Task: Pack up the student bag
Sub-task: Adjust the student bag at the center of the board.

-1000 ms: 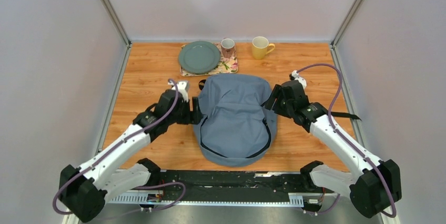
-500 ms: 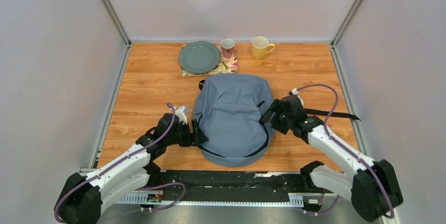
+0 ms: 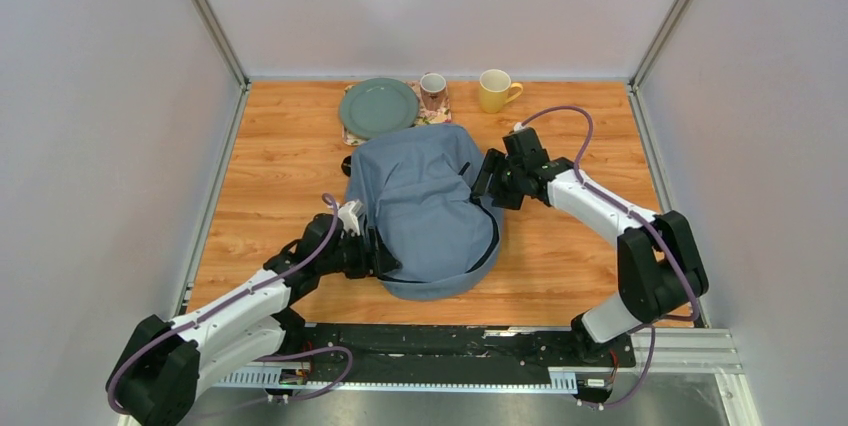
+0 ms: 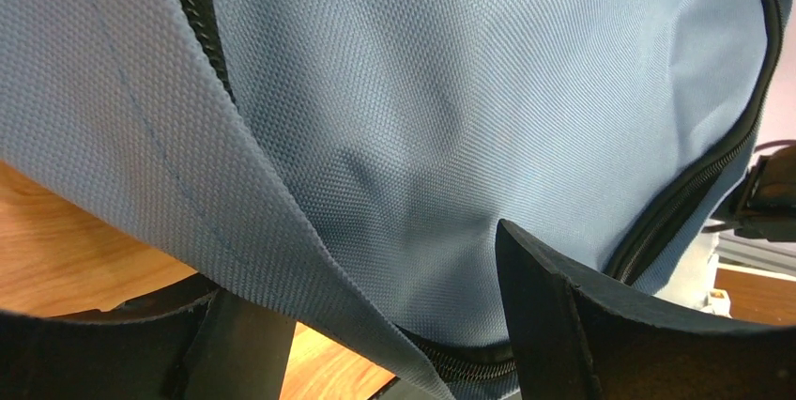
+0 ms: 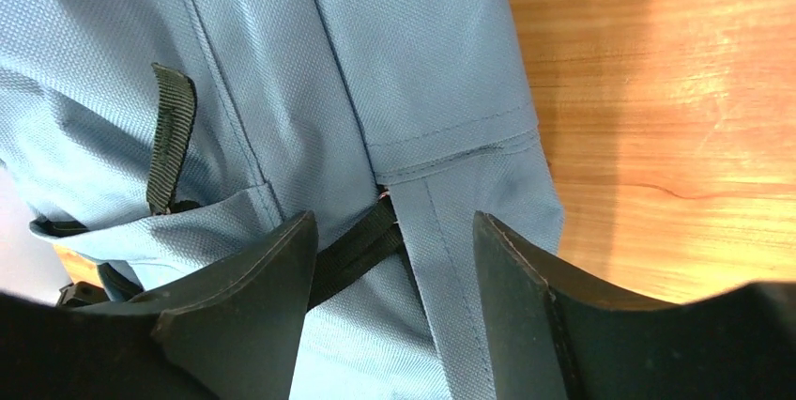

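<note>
- Lying flat at centre frame in the overhead view, the student bag (image 3: 425,208) sits skewed. Its top edge points to the upper left, just beside the plate (image 3: 378,108) and over a corner of the patterned mat (image 3: 436,124).
- Black zipper trim (image 3: 492,246) curves round the bag's lower right. Cannot tell whether it is undone. Risk: if the mouth is shut or collapsed, nothing can go in.
- Left gripper (image 3: 385,256) is at the bag's lower-left edge, jaws spread wide. A fold of fabric is draped over one finger; nothing is pinched. Risk: closing here would catch only loose cloth, so a pull would likely bunch or drag the bag rather than open it.
- Right gripper (image 3: 483,178) is at the bag's upper-right edge, jaws apart. They straddle a seam and a black strap (image 5: 361,250) and grip neither. Risk: the strap could snag a finger, or slip free under load.
- Opposed pulls from the two arms could twist the bag on the surface (image 3: 280,176).
- A shove toward the top of frame would press the bag into the plate. The patterned mug (image 3: 433,90) and the yellow mug (image 3: 493,91) stand close behind it and could tip.
</note>
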`<state>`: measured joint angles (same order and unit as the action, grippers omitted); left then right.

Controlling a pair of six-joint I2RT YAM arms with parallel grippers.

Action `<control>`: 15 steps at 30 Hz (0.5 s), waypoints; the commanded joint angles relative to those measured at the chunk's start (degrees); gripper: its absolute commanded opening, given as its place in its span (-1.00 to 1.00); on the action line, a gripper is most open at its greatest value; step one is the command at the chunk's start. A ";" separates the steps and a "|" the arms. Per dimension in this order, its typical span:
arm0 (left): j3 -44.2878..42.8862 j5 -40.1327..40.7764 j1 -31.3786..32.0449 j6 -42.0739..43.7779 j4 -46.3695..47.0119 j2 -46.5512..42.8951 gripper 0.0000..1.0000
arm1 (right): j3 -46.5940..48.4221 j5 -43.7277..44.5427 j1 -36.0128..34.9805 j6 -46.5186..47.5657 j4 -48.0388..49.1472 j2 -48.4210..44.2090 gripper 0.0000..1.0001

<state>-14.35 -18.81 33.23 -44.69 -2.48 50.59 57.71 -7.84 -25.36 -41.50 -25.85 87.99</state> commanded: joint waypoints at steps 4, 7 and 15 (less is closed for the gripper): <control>-6.83 6.58 0.16 4.08 -5.95 -0.05 0.60 | -1.63 3.42 -0.74 -0.52 0.80 -7.55 0.31; -8.94 10.52 0.16 4.70 -10.25 -1.01 0.60 | -4.36 10.96 -0.74 0.27 -1.31 -12.74 0.32; -12.11 31.28 0.16 0.56 -23.44 -10.75 0.61 | -6.03 26.81 -0.21 0.10 -6.24 -24.08 0.43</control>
<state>-24.34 1.83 33.36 -43.40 -20.38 44.91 51.99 9.06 -25.80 -41.69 -30.87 67.66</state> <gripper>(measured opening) 0.800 0.706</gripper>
